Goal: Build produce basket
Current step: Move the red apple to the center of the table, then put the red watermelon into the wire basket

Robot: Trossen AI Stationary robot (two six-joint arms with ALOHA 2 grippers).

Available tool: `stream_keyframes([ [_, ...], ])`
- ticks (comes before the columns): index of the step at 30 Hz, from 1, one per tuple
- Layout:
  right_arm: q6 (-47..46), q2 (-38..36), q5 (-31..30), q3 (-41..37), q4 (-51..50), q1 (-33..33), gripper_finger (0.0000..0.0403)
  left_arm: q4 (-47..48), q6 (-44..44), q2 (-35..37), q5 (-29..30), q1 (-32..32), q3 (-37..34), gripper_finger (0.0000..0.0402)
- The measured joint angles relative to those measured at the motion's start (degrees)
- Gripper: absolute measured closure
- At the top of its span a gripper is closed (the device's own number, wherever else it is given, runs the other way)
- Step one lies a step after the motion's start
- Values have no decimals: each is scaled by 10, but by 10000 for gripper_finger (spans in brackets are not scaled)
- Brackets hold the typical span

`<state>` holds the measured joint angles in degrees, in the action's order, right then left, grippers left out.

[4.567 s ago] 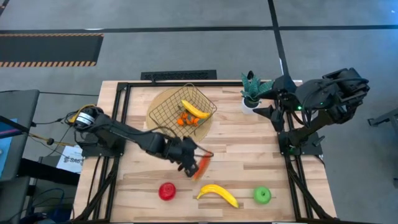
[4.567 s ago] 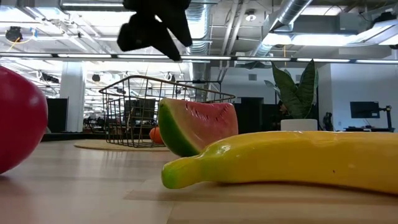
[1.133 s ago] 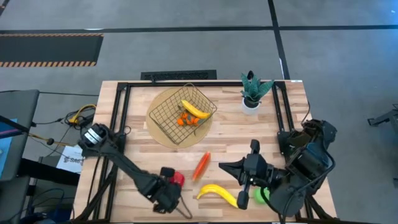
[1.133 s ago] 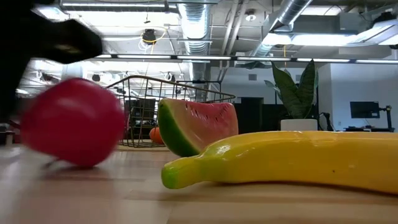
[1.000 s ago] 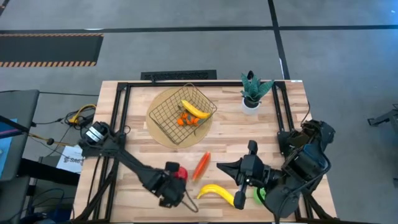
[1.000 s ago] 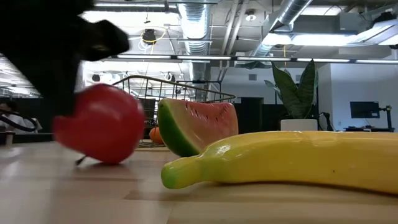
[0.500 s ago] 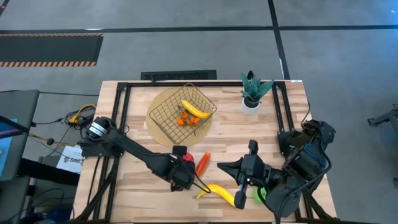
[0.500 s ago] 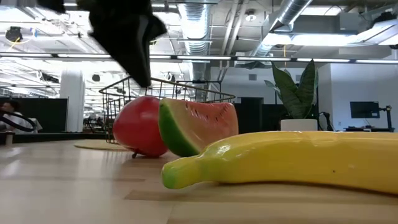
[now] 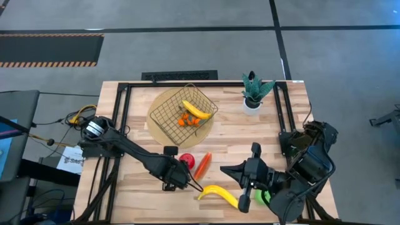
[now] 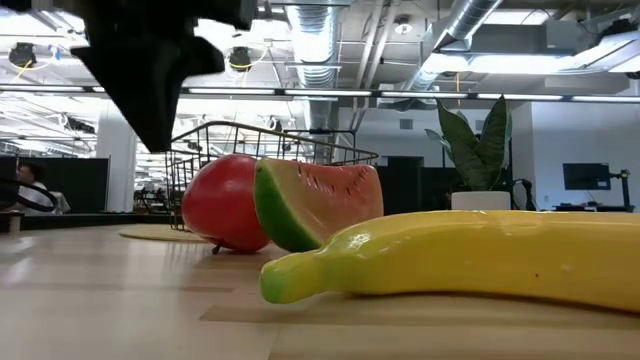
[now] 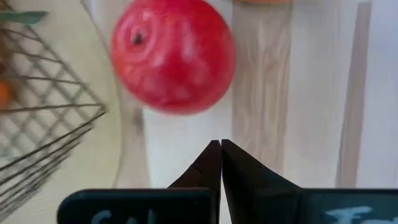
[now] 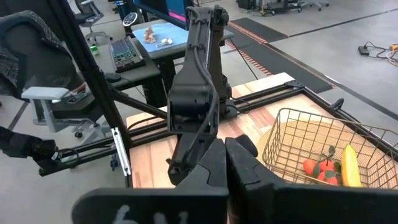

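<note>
Red apple (image 9: 186,160) nudged closer to basket (image 9: 181,113) since earlier; our left tool (image 9: 177,177) clenched, empty. We count banana (image 9: 196,110) inside; some produce left on bench.

Counter (image 9: 237,134): pale wood planks with a black frame.
- Round tan mat (image 9: 157,128) at the back, basket (image 9: 183,112) on it.
- Potted plant (image 9: 253,94), back right.
- Red apple (image 9: 186,161) mid-counter, just beside the melon slice (image 9: 202,165).
- Banana (image 9: 220,194) near the front edge.
- Green apple (image 9: 262,196), front right, partly hidden.
</note>
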<state>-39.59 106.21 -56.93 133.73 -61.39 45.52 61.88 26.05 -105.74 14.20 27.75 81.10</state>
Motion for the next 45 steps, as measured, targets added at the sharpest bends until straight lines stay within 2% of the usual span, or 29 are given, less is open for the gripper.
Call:
stream_keyframes([
  [5,0,0,0,0,0,0,401,-45,16,0,67,-3,-24,401],
  [10,0,0,0,0,1,0,399,-135,-27,0,40,-10,-39,401],
  [13,0,0,0,0,1,0,400,-169,-37,1,60,-11,-40,401],
  [18,-9,0,0,0,-15,5,400,-172,-49,11,86,-11,-26,401],
  [21,-72,0,-10,0,-81,10,401,-157,-45,22,87,-11,-19,401],
  [24,-184,1,-15,0,-182,15,400,-132,-21,45,87,-5,-19,401],
  [27,-280,17,-4,1,-268,8,399,-93,4,75,88,5,-18,401],
  [29,-317,30,12,-1,-288,7,399,-68,20,93,85,11,-18,401],
  [35,-286,39,30,0,-286,-5,397,-44,57,131,29,16,-18,401],
  [38,-261,36,31,0,-286,-12,399,-50,57,136,21,16,-18,401],
  [45,-201,-24,19,0,-286,-21,401,-51,58,136,11,16,-18,401],
])
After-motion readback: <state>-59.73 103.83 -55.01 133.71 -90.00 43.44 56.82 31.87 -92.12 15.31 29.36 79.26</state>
